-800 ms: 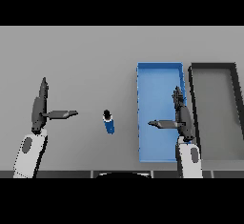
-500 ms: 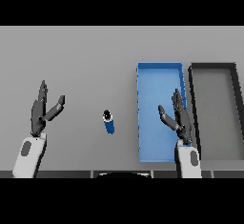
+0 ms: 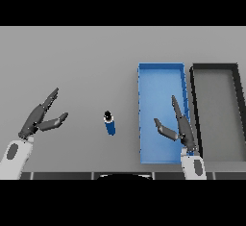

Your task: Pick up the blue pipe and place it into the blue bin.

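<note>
Blue pipe [image 3: 110, 123] lies on the surface left of the blue bin [image 3: 161, 71], untouched. Likely light, rigid, smooth; best pinched across its mid-body. Left hand [image 3: 38, 119], far left of the bin, fingers apart; right hand [image 3: 178, 125] above the bin, fingers apart.

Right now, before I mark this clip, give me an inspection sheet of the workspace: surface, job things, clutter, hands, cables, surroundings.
Surface: grey table, plain.
Job's things: blue pipe lies on the table left of the blue bin, apart from it and touched by neither hand; no contents visible in the bin.
Clutter: black bin beside the blue bin on its right, no contents visible.
Hands: left hand open, over the table left of the pipe; right hand open, over the blue bin's right part; both hold nothing.
Cables: nothing seen.
Surroundings: nothing seen beyond the table.
</note>
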